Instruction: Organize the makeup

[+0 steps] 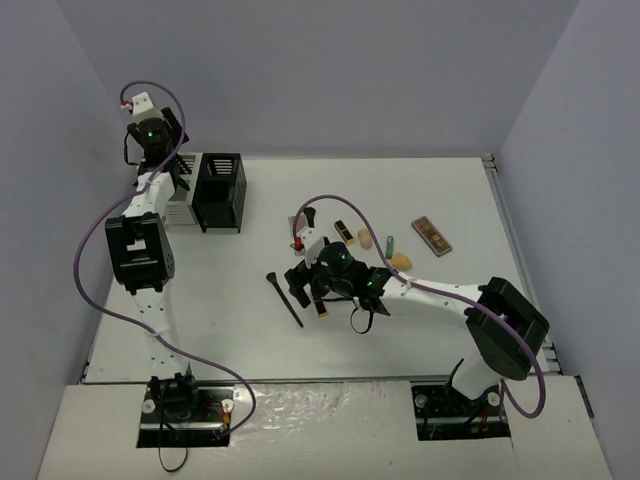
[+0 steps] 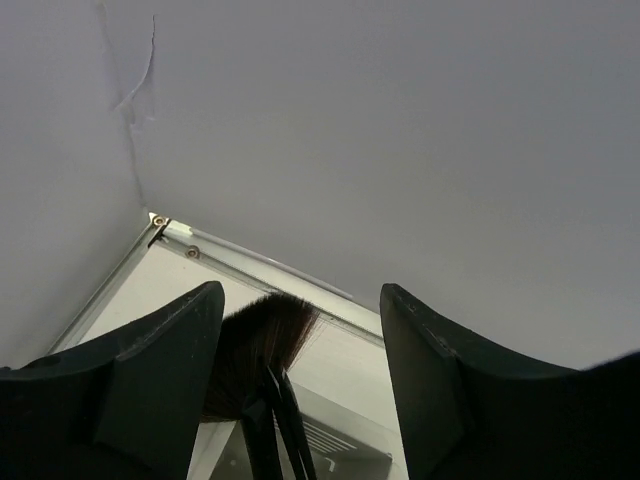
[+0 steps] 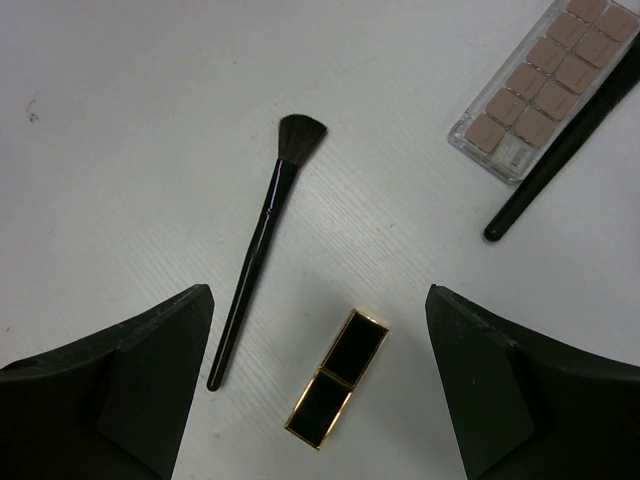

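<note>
Both grippers spread wide: right gripper [image 3: 318, 295] over lipstick [image 3: 337, 377] at worktop [image 3: 130, 120] middle, brush [image 3: 262, 240] just beside it; left gripper [image 2: 300, 290] near far-left corner, second brush [image 2: 262, 330] bristles-up between its fingers.

No legible txt, labels or nos on any item

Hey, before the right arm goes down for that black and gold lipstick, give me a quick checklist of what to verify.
1. Right gripper open: ok.
2. Lipstick lined up between its fingers: ok.
3. Long brush lying apart from the lipstick: ok.
4. Palette well off to the side: ok.
5. Left gripper open around the upright brush: ok.
6. Upright brush standing on its own: cannot tell.
</note>
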Robot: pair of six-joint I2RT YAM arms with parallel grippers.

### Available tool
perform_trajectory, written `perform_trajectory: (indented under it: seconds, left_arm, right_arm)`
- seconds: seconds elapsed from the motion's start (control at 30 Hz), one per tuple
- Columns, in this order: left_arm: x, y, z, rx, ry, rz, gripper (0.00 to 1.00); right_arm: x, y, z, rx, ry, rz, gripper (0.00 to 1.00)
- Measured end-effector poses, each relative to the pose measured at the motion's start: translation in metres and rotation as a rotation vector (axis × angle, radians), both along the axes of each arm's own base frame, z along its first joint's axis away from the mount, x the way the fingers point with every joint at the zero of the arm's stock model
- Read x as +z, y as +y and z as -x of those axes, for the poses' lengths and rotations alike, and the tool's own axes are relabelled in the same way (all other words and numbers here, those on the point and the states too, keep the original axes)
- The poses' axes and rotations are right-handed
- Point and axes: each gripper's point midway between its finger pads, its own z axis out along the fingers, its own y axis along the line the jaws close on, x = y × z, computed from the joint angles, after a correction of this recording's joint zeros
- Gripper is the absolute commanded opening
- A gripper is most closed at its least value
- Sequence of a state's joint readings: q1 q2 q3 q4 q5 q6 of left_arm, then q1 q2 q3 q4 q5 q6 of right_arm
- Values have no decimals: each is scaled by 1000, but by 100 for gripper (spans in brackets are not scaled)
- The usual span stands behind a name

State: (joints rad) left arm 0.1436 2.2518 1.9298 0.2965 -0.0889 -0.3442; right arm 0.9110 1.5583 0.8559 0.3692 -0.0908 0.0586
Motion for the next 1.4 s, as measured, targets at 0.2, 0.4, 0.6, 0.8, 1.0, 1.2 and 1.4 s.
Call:
perform_trajectory:
  seconds: [0.2,0.4,0.6,0.8,1.0,1.2,1.4]
  left_arm:
    - [12,-8,39,-8,47,24,93]
    - [116,-26,119,-15,-61,69,97]
    - [186,-70,229,-112,-169,173,97]
    - [132,-114,315,-217,-44,261,97]
    - [48,-147,358,-299,189,317,97]
    - [10,-176,389,-396,301,350,97]
    - [-9,-190,400,-436,349,407,97]
  right_arm:
    - [-12,10,11,-11,21,59,69]
    - [-46,14,19,-44,79,147,57]
    - [-77,15,30,-73,137,227,48]
    - [-79,17,33,-118,149,240,44]
    - [-83,25,42,-121,152,247,37]
    - [-86,33,44,-127,159,239,18]
    - [-86,32,43,-136,157,238,0]
